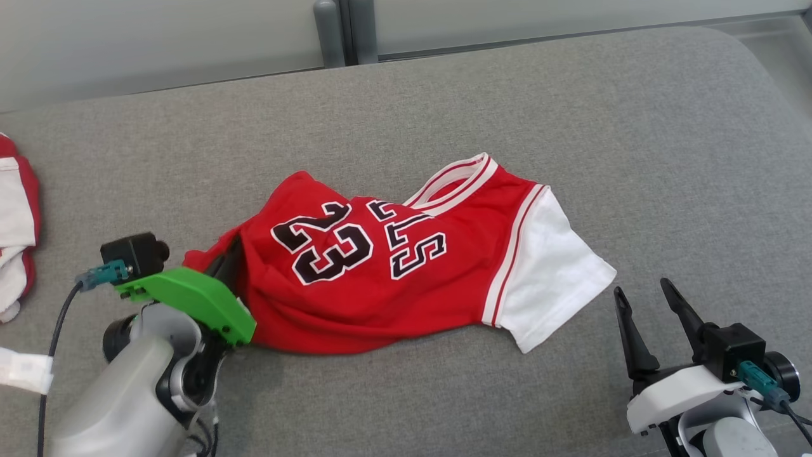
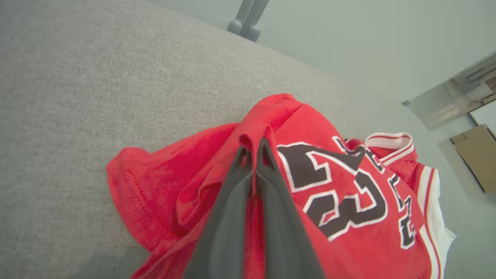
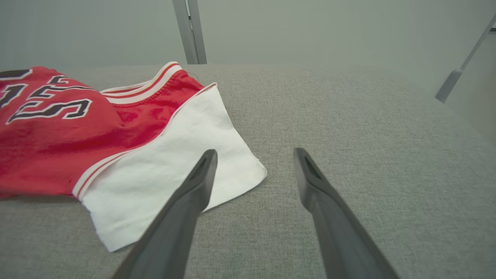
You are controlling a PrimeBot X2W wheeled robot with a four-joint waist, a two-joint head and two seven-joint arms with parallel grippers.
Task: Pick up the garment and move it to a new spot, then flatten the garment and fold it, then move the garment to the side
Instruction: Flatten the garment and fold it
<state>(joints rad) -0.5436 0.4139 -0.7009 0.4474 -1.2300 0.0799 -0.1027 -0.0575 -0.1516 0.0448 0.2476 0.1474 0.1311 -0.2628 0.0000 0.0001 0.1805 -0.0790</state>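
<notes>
As left tool [image 2: 254, 146] grips, one jersey [image 1: 419, 298] sprawls.

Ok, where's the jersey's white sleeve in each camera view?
Head view: white sleeve, right of centre.
Left wrist view: lower right edge.
Right wrist view: centre-left.
Shared landmark: striped collar of the jersey.
</notes>
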